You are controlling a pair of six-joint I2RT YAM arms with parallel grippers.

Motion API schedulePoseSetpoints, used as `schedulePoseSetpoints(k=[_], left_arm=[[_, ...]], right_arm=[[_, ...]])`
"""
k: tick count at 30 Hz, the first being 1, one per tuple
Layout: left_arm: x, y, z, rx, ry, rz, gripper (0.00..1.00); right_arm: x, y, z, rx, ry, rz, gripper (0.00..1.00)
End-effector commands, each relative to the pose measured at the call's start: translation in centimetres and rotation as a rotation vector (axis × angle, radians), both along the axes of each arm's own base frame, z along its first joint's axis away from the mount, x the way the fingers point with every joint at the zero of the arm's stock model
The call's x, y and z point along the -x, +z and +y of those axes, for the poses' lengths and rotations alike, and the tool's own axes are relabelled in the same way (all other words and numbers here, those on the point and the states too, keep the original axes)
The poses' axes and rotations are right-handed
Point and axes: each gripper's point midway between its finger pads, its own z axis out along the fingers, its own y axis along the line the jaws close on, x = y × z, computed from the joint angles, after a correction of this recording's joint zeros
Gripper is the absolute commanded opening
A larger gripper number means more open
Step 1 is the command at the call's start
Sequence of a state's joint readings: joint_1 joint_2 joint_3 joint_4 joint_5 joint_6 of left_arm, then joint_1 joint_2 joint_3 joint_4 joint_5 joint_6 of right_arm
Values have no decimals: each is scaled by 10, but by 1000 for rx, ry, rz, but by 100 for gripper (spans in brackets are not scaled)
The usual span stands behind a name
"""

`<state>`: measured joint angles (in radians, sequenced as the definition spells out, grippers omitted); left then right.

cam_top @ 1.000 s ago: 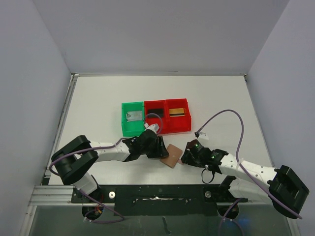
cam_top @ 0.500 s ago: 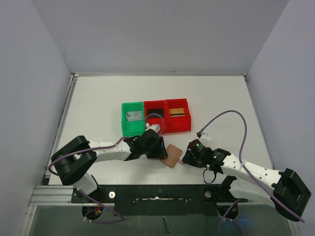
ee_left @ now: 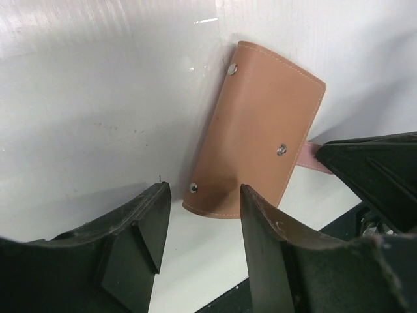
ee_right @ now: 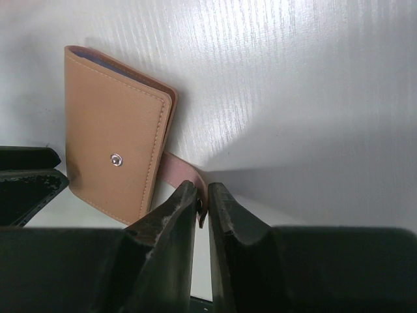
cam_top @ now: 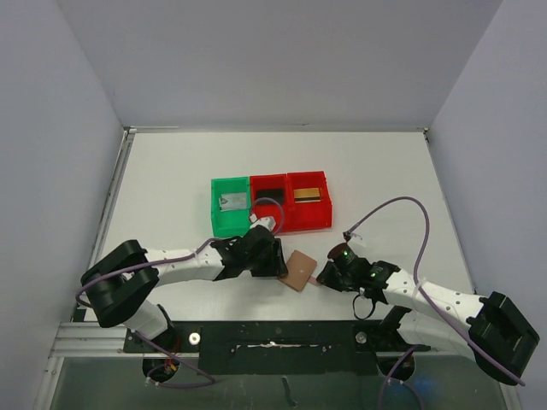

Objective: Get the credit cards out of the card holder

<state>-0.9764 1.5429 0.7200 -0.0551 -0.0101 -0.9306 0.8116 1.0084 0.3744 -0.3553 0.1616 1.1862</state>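
**Right tool (cam_top: 319, 277) pinching narrow pink leather strap tab (ee_right: 179, 168) of flat tan leather bifold card holder (cam_top: 300, 271)**

Top view: card holder lies folded shut on the white counter (cam_top: 171, 188), between both tools, near the row of green and red plastic bins (cam_top: 282, 224).
Left wrist: left tool (ee_left: 203, 199) hangs half-spread and empty over the holder's near edge.
Right wrist: jaws almost together, tab end caught between them.
Judgement: light, soft leather with a smooth face. The tab is floppy, fine for tugging. Opening likely needs one cover pinned and the other lifted by its edge.

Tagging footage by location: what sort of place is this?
Probably a robotics lab cell: plain grey partition walls around a white tabletop, plus a white cabled left arm and right arm.
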Motion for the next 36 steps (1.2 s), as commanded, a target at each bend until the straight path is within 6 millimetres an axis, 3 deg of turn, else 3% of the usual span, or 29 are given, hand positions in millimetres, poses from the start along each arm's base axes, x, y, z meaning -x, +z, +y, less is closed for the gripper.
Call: schedulePoseSetpoints(k=[1, 7, 16, 22, 25, 32, 36], left_arm=[[-10, 30, -3, 51, 17, -85, 47], [-21, 46, 15, 59, 113, -168, 58], [-28, 63, 51, 54, 224, -262, 86], [-29, 73, 71, 86, 314, -290, 86], [-28, 81, 79, 121, 332, -314, 86], [-21, 95, 91, 196, 336, -359, 86], [-18, 98, 100, 213, 352, -364, 86]], right_arm=[[-9, 11, 9, -57, -10, -46, 12], [-14, 30, 16, -105, 29, -111, 1], [-23, 78, 25, -146, 128, -246, 0], [-32, 124, 43, -179, 247, -361, 0], [-38, 136, 54, -162, 319, -381, 1], [-52, 134, 93, -140, 479, -340, 1], [-50, 136, 120, -193, 574, -333, 0]])
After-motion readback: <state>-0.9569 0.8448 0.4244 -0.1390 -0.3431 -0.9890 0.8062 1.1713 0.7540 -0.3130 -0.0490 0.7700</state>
